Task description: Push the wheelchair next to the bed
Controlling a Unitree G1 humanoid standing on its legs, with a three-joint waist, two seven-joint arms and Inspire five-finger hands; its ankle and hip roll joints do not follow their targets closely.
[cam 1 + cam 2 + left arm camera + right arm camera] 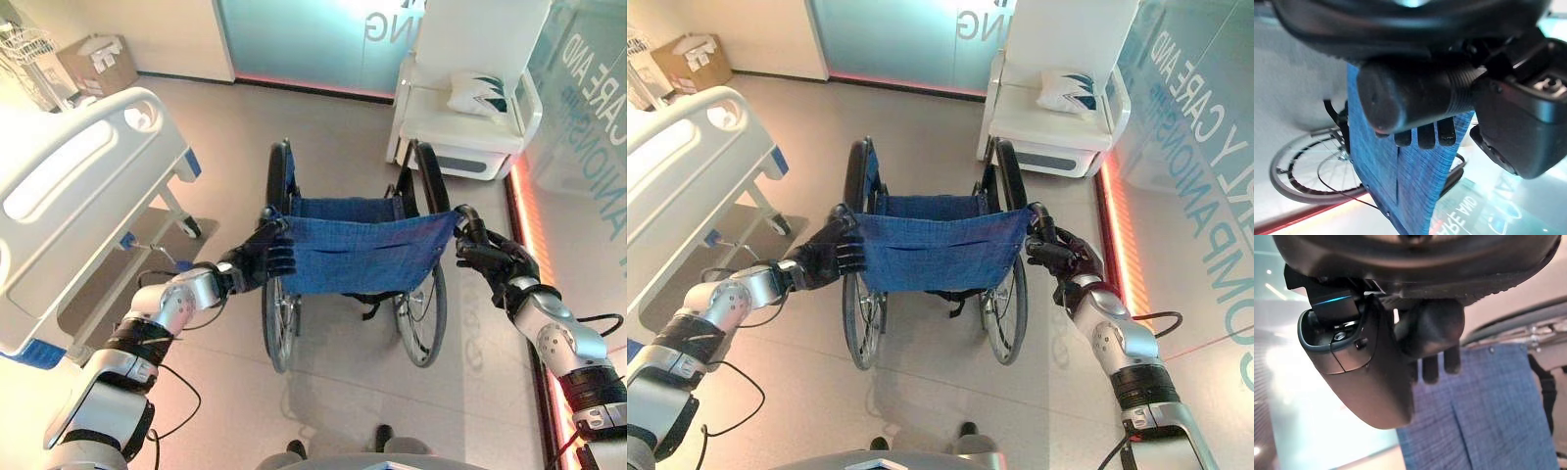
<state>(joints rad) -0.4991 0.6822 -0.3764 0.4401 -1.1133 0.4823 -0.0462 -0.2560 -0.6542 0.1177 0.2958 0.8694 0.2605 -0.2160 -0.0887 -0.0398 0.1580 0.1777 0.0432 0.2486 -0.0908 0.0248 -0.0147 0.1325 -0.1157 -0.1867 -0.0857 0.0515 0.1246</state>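
A wheelchair (362,250) with a blue cloth backrest and black wheels stands in the middle of the floor, its back towards me. The white hospital bed (78,186) is to its left, with a strip of floor between them. My left hand (263,257) is curled round the left push handle (1410,98); its fingers (1425,134) wrap the black grip against the blue cloth. Over on the other side, my right hand (485,257) is shut on the right push handle (1435,328).
A white armchair (470,108) with a pillow (478,93) stands at the back right against a glass wall. At the back left sits a cardboard box (98,64). The bed's wheeled leg (186,225) juts towards the wheelchair. A red-lit strip (524,235) runs along the right wall.
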